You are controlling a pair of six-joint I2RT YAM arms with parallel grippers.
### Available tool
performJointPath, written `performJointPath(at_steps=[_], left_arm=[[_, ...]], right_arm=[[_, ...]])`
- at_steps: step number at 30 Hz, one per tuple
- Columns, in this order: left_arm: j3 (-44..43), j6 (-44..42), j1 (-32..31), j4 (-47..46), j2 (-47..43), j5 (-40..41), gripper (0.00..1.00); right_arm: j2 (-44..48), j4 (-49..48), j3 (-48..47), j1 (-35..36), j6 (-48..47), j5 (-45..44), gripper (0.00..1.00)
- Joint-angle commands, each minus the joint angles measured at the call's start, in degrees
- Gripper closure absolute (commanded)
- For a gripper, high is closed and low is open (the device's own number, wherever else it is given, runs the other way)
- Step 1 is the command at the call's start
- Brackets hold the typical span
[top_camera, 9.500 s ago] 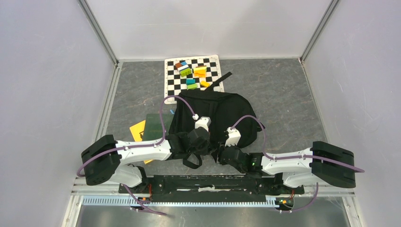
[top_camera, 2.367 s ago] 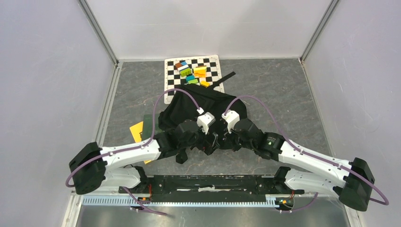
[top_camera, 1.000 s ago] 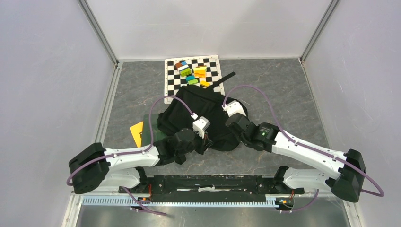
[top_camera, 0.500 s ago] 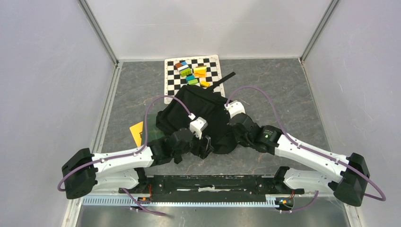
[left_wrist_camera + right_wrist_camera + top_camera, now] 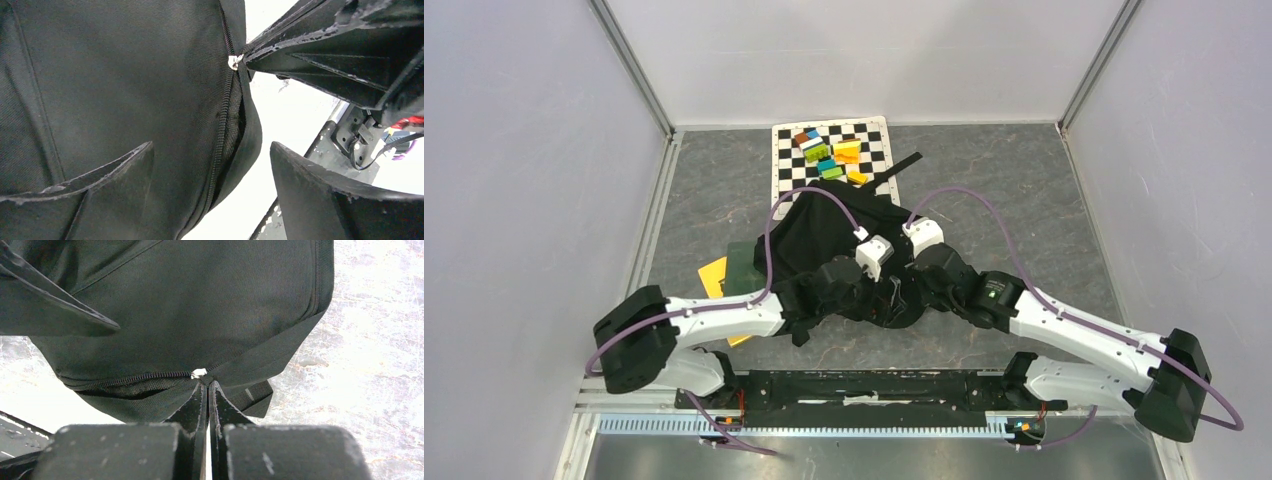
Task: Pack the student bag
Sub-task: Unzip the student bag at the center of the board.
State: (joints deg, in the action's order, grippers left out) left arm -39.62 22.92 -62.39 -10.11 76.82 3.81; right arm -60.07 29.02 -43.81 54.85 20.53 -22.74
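The left fingers (image 5: 315, 190) stand wide apart, holding nothing; they straddle the bag's zip (image 5: 224, 120), and whether either one touches the cloth I cannot tell; the right fingers (image 5: 207, 390) are pressed together, pinching the bag (image 5: 824, 225) partway along that zip, just beside the small silver pull (image 5: 233, 62).

The bag lies slumped in the middle of the grey desk (image 5: 1034, 200), between the two wrists, its near edge lifted where the right fingers grip it.

The top view hides both sets of fingers against the black cloth; it alone shows the checkered mat (image 5: 786, 185) behind the bag with coloured blocks (image 5: 832, 158) on it, a long strap (image 5: 902, 166) running across the mat's corner, and a yellow book (image 5: 715, 276) and a green book (image 5: 746, 262) tucked under the bag's left side.

Both wrist views show the zip gaping a little beside the pull; the right wrist view alone shows a short strap (image 5: 256, 394) hanging under the pinched edge.
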Motion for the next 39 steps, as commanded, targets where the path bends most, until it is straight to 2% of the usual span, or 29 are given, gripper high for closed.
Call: performJointPath(at_steps=[1, 6, 7, 9, 13, 17, 25, 30, 39], left_arm=[[-1.7, 2.0, -0.3, -7.0, 2.6, -1.8, 0.24], [-4.1, 3.2, -0.2, -4.7, 5.9, -3.4, 0.81], [-3.9, 3.6, -0.3, -4.6, 5.8, -3.3, 0.89], [-2.4, 4.3, -0.4, -4.8, 5.2, -3.0, 0.97], [0.8, 4.9, -0.6, -5.9, 4.1, -3.3, 0.98], [3.5, 5.0, -1.2, -5.7, 2.9, -5.3, 0.98], [6.0, 2.3, -3.3, 3.8, -1.3, -2.5, 0.98], [9.2, 4.4, -4.0, 6.6, -5.0, -0.4, 0.98], [8.3, 5.7, -7.8, 15.4, -7.2, 0.8, 0.98]], right_arm=[[0.7, -3.8, -1.0, 0.0, 0.2, -0.5, 1.00], [0.9, -2.7, -1.0, 0.2, 0.0, -2.3, 1.00], [1.0, -2.1, -1.1, 0.2, 0.0, -3.5, 1.00], [0.8, 0.3, -1.8, 0.3, 0.6, -7.5, 1.00], [-2.5, 8.5, -4.5, 0.2, 2.1, -19.2, 1.00], [-4.6, 10.5, -5.2, -0.1, 2.0, -24.1, 1.00], [-7.4, 7.0, -6.0, -4.3, -3.2, -24.7, 1.00], [-9.0, 4.6, -6.6, -8.7, -7.9, -24.1, 1.00], [-11.0, -4.9, -5.9, -16.6, -15.2, -15.1, 1.00]])
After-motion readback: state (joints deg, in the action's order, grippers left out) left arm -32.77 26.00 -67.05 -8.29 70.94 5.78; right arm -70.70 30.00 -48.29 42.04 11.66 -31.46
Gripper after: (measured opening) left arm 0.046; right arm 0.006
